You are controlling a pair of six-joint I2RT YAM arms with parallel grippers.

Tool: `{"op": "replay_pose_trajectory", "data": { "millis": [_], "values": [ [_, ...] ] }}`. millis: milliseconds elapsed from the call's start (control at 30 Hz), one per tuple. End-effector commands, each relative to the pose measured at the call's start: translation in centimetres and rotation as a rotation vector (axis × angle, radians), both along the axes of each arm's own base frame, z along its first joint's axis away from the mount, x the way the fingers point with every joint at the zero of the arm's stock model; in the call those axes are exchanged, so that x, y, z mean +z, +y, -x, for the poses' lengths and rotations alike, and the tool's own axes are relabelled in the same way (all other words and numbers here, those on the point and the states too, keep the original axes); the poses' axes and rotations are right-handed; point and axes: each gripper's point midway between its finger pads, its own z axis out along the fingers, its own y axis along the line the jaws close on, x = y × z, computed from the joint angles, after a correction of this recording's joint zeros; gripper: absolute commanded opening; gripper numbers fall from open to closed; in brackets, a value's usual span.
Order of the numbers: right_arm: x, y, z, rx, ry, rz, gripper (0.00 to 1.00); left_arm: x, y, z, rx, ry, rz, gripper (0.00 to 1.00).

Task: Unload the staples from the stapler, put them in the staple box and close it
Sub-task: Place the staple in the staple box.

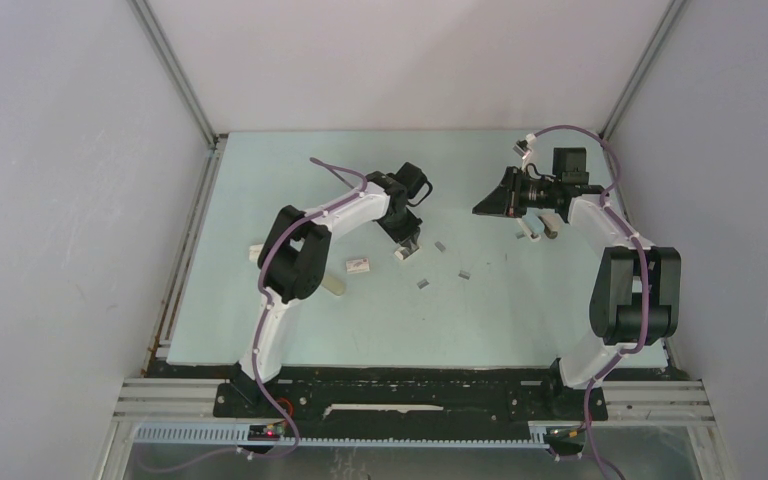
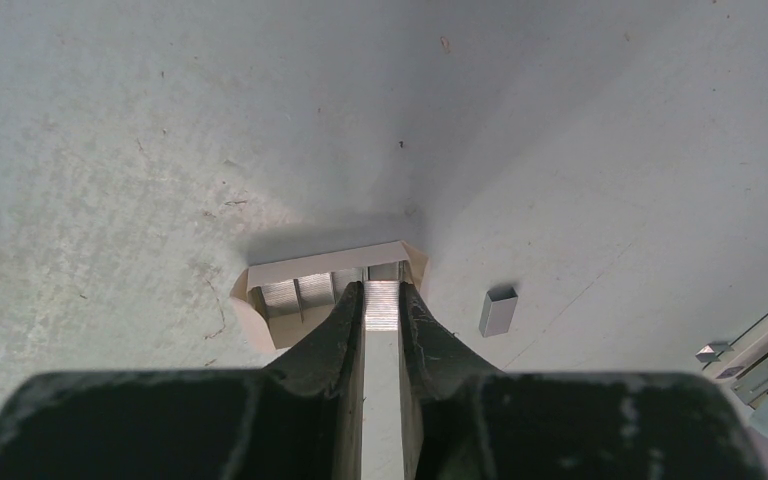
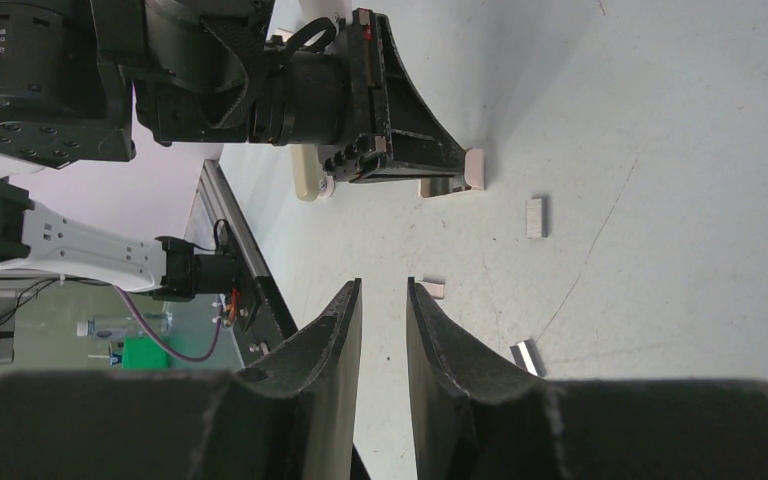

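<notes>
Left wrist view: we see the left gripper [image 2: 381, 290] clamping staples [image 2: 381, 312] at a small open box [image 2: 290, 272]; right gripper [image 3: 382, 285] parted, empty.

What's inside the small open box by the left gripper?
Staple strips side by side, one gripped by the left gripper. Its fingers hide the near part of the box.

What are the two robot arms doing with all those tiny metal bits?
The left gripper is pinching a strip of staples at a small open box that has more staples inside. The right gripper is open and holds nothing. A few loose staples lie scattered on the table between the two arms.
</notes>
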Motion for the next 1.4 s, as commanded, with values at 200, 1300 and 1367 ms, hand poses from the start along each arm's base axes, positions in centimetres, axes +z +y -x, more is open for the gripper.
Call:
{"op": "replay_pose_trajectory", "data": {
  "millis": [200, 1300, 1367],
  "values": [
    [0.50, -0.01, -0.14, 0.008, -0.014, -0.017, 0.31, 0.37, 0.04, -0.52, 0.003, -0.011, 0.012, 0.17],
    [0.49, -0.12, -0.17, 0.005, -0.012, -0.018, 0.31, -0.19, 0.58, -0.21, 0.010, -0.004, -0.017, 0.18],
    [0.54, -0.13, -0.19, 0.005, -0.014, -0.018, 0.31, -0.13, 0.56, -0.25, 0.010, -0.006, -0.016, 0.18]
  ]
}}
